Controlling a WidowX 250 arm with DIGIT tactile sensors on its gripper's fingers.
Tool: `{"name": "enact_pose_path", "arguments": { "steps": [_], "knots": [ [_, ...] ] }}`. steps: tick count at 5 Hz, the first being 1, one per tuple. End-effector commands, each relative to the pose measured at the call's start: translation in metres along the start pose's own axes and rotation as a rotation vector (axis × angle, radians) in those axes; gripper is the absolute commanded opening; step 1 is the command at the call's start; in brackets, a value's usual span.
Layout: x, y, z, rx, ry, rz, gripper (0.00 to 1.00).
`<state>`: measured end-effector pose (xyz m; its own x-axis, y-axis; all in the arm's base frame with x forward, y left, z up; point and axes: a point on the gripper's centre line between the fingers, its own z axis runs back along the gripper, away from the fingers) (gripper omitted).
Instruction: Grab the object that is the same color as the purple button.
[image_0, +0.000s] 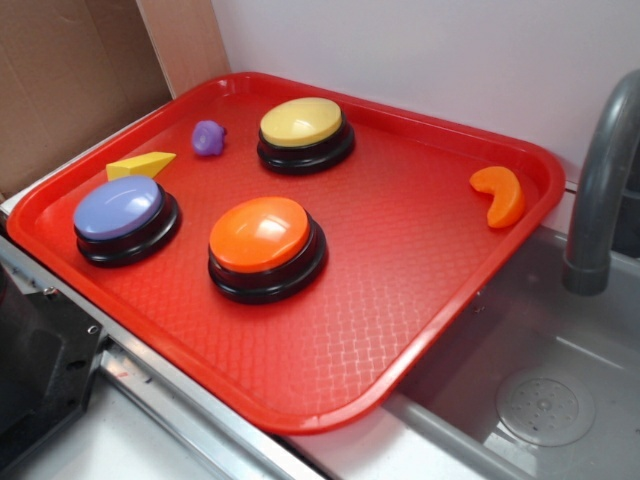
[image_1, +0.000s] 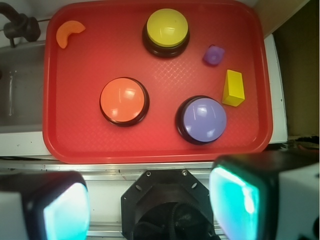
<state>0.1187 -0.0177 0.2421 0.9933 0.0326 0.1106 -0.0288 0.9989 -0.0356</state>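
Note:
A small lumpy purple toy (image_0: 208, 137) lies near the far left corner of the red tray (image_0: 400, 300), between the yellow button and the yellow wedge. It also shows in the wrist view (image_1: 213, 55). The purple button (image_0: 122, 214) sits at the tray's left side, seen in the wrist view (image_1: 202, 120) at lower right. My gripper (image_1: 150, 205) is high above the tray's near edge, over the robot base, open and empty, far from the toy. It does not show in the exterior view.
An orange button (image_0: 262, 243) sits mid-tray and a yellow button (image_0: 303, 130) at the back. A yellow wedge (image_0: 140, 165) lies left, an orange crescent (image_0: 499, 194) right. A grey faucet (image_0: 600, 190) and sink (image_0: 540, 400) stand to the right. Cardboard (image_0: 70, 80) stands behind.

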Motion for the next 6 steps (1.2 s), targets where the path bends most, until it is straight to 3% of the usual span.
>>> {"name": "enact_pose_path", "arguments": {
  "steps": [1,3,4,5,6],
  "knots": [
    [0.0,0.0,0.0,0.0,0.0,0.0,1.0],
    [0.04,0.047,-0.035,0.011,-0.037,-0.122,1.0],
    [0.06,0.067,-0.058,0.071,-0.016,-0.153,1.0],
    [0.091,0.099,-0.096,0.122,-0.044,-0.241,1.0],
    [0.115,0.117,-0.126,0.126,-0.078,-0.325,1.0]
  ]
}}
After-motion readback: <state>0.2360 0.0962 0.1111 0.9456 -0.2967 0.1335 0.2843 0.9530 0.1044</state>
